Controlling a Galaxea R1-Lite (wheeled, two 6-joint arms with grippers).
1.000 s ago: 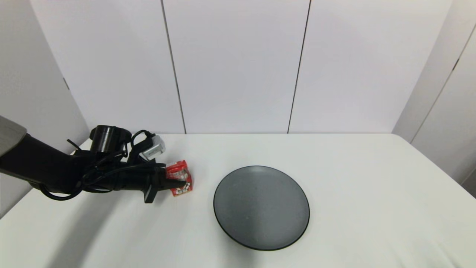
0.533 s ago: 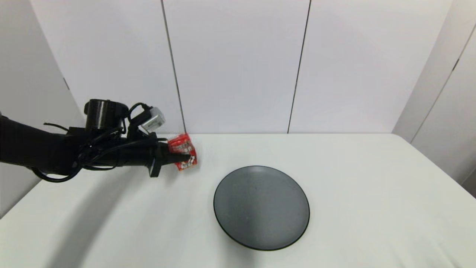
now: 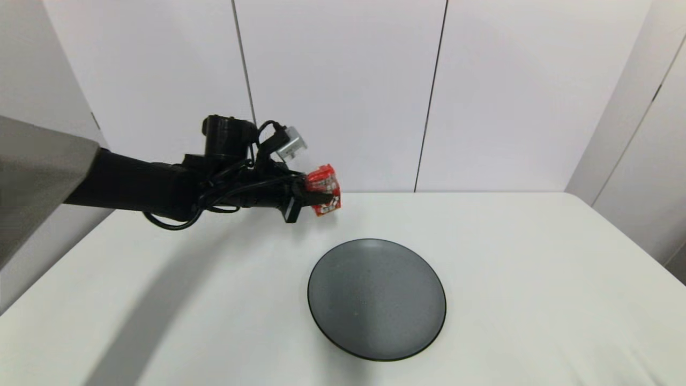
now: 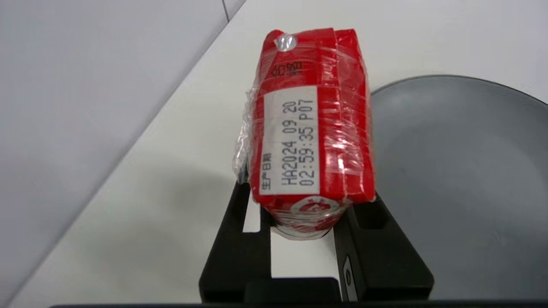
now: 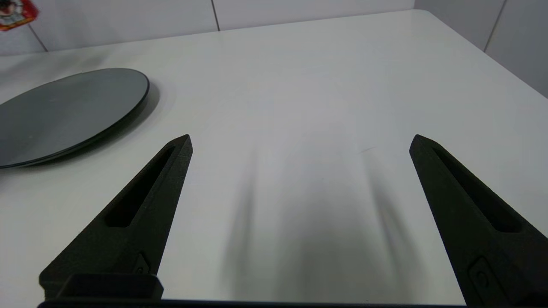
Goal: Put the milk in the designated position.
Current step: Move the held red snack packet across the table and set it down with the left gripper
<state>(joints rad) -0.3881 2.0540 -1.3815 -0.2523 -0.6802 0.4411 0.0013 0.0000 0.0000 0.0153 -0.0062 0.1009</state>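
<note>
**Milk held aloft near far desk edge**

Left gripper [image 3: 316,197] clamps the milk [image 3: 325,190] w/ both fingers, raised clear of desk [image 3: 536,279], near far edge, left of centre. Arm stretched approx. level from left side. Plate [image 3: 376,298] lies nearer, apart. Right gripper [image 5: 299,143] spread wide, holding nothing, low over bare desk right of plate.

The plain white worktop [image 3: 536,268] carries a single round dark grey plate [image 3: 376,298], lying flat near its middle.
</note>
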